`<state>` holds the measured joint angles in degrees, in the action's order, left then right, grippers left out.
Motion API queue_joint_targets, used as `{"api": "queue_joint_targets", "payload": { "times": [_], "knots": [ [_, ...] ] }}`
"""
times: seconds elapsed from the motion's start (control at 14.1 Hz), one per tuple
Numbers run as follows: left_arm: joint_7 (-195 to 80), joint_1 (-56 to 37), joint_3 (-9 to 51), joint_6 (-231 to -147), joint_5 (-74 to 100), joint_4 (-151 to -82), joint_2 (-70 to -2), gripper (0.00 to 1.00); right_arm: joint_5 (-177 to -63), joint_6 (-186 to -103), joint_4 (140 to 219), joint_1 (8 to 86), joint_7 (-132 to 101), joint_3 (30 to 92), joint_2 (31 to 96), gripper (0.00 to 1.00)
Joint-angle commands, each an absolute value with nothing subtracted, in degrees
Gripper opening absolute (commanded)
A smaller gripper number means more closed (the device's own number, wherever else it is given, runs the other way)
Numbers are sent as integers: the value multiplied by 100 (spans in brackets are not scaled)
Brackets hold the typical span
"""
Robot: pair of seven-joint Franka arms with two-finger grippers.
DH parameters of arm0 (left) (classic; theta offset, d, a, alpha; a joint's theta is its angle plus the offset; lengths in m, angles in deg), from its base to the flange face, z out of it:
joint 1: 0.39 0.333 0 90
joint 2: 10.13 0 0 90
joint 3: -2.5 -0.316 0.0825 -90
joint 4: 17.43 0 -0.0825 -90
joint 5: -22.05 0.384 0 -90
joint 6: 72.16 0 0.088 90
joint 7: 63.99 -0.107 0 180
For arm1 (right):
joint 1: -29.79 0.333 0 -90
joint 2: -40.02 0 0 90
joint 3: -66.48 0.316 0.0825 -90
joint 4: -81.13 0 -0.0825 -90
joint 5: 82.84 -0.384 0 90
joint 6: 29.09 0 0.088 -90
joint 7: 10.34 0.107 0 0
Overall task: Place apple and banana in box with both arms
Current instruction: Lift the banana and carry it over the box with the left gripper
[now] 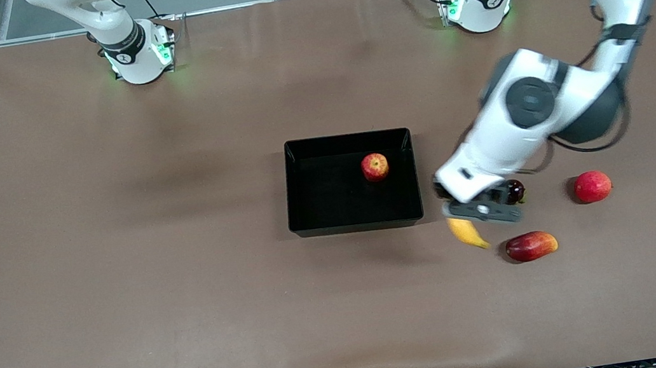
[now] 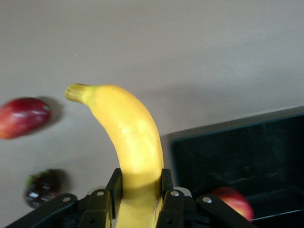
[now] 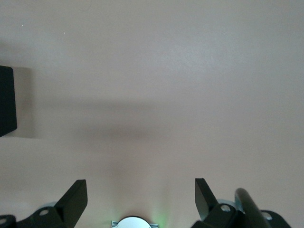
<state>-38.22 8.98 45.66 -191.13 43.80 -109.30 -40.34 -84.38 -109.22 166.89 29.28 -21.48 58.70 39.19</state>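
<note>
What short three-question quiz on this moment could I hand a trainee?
1. True or false: the small round red apple lies inside the shallow glossy black box.
2. What does the left gripper hold? A) curved yellow banana B) elongated red-and-yellow mango-like fruit C) nothing
3. Fill in: the right gripper's fingers are ____ over bare table.

Key: 1 true; 2 A; 3 open.
</note>
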Motion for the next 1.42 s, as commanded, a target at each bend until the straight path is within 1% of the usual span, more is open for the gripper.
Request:
{"api": "queue_joint_targets", "payload": {
  "times": [0.0,0.43,0.5,0.64,0.78,0.92,1.06,1.13,1.35],
  "knots": [
    [-3245,455,4513,-19038,4385,-10858,-4072,0,-8513,-10898,16717,2847,-2221,5901,3870,100],
    [-2805,-284,4478,-19038,4719,-10761,-4370,0,-8513,-10898,16726,2847,-2221,5901,3870,100],
    [-2674,-460,4382,-19038,4850,-10691,-4449,0,-8513,-10907,16735,2847,-2221,5901,3870,100],
    [-2384,-881,4162,-19038,4904,-10446,-4590,0,-8513,-10898,16726,2847,-2221,5910,3870,100],
    [-1989,-1469,3821,-19038,4904,-10086,-4853,0,-8513,-10898,16735,2847,-2221,5910,3870,100],
    [-1654,-2154,3259,-19055,4895,-9708,-5073,0,-8513,-10898,16744,2847,-2221,5910,3853,100],
    [-1417,-2744,2731,-19108,4851,-9566,-5188,0,-8513,-10898,16744,2847,-2221,5901,3861,100],
    [-1302,-2920,2616,-19117,4833,-9531,-5232,0,-8513,-10898,16752,2847,-2221,5910,3861,100],
    [-1178,-3106,2597,-19301,4851,-9504,-5372,0,-8513,-10898,16752,2847,-2221,5910,3861,100]
  ]
}}
